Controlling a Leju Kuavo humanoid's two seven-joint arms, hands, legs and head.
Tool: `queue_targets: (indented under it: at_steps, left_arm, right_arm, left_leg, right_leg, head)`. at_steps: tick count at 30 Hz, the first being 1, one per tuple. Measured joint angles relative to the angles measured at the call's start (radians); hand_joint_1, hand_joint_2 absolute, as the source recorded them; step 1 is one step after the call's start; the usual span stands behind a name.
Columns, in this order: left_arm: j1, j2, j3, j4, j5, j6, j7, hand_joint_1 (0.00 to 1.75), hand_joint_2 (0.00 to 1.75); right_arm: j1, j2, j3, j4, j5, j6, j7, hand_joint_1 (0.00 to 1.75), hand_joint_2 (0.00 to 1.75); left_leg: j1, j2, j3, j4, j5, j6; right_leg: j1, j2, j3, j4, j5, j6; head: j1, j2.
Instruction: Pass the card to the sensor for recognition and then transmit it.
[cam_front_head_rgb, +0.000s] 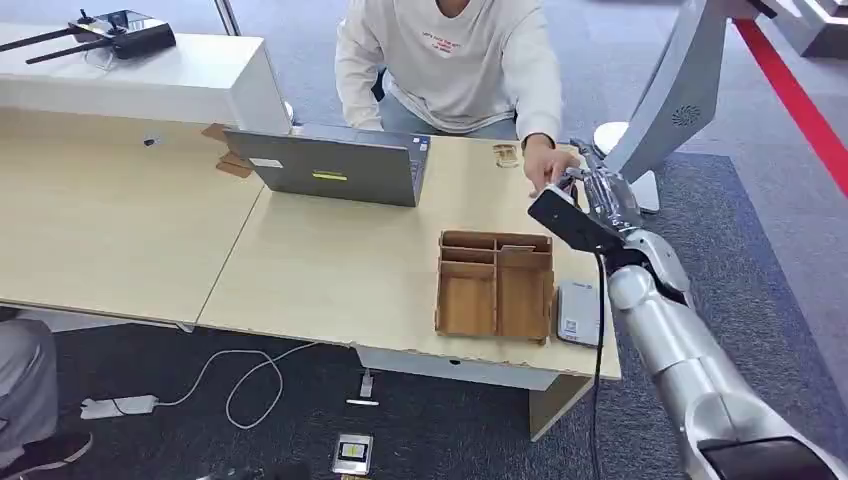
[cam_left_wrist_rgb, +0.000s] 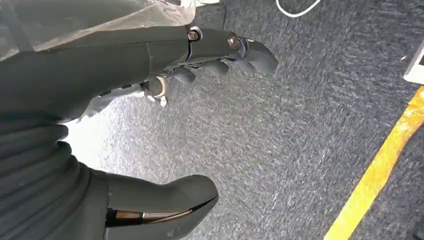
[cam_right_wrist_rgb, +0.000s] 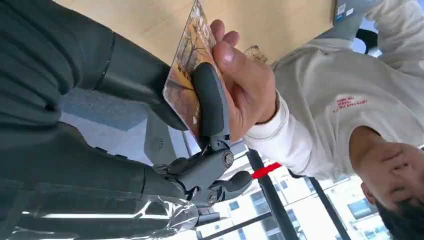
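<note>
My right arm (cam_front_head_rgb: 690, 380) is silver with rounded segments, a black cable running along it; grey ribbed covers and dark fingers (cam_right_wrist_rgb: 210, 102) with small screws.

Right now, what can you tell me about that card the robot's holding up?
The card is a thin, flat, glossy piece, plastic by the look of it, printed in orange and yellow with small dark markings too blurred to read. The right hand pinches it between a dark finger across its face and the thumb behind. The person's hand grips its far end too. It is held above the table's far right corner.
</note>
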Motion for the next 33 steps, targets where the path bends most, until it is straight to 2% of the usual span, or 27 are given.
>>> queue_targets:
  at_steps: [1, 10, 18, 27, 33]
  left_arm:
    - [-0.002, 0.000, -0.003, 0.000, -0.001, -0.001, 0.000, 0.00, 1.75]
    - [-0.006, 0.000, -0.012, 0.000, -0.004, -0.005, 0.000, 0.00, 1.75]
    - [-0.005, 0.002, -0.012, 0.000, 0.003, -0.004, -0.003, 0.00, 1.75]
    - [0.000, 0.010, -0.012, 0.000, 0.010, -0.004, -0.003, 0.00, 1.75]
    - [0.004, 0.014, -0.012, 0.000, 0.015, -0.004, -0.003, 0.00, 1.75]
  right_arm:
    - [-0.001, 0.003, 0.003, 0.011, 0.002, -0.002, -0.006, 0.00, 1.75]
    - [-0.005, 0.019, 0.016, 0.083, 0.013, -0.071, -0.016, 0.00, 1.75]
    - [-0.015, 0.000, 0.014, 0.086, -0.027, -0.102, -0.014, 0.00, 1.75]
    - [-0.001, -0.064, 0.013, -0.035, -0.037, -0.012, 0.067, 0.00, 1.75]
    - [0.015, -0.109, 0.015, -0.133, -0.034, 0.089, 0.125, 0.00, 1.75]
  left_leg:
    - [0.000, 0.000, 0.000, 0.000, 0.000, 0.000]
    - [0.000, 0.000, 0.000, 0.000, 0.000, 0.000]
    - [0.000, 0.000, 0.000, 0.000, 0.000, 0.000]
    - [0.000, 0.000, 0.000, 0.000, 0.000, 0.000]
    - [0.000, 0.000, 0.000, 0.000, 0.000, 0.000]
  right_leg:
    - [0.000, 0.000, 0.000, 0.000, 0.000, 0.000]
    - [0.000, 0.000, 0.000, 0.000, 0.000, 0.000]
    - [0.000, 0.000, 0.000, 0.000, 0.000, 0.000]
    - [0.000, 0.000, 0.000, 0.000, 0.000, 0.000]
    - [0.000, 0.000, 0.000, 0.000, 0.000, 0.000]
  head:
    - [0.000, 0.000]
    - [0.000, 0.000]
    - [0.000, 0.000]
    - [0.000, 0.000]
    - [0.000, 0.000]
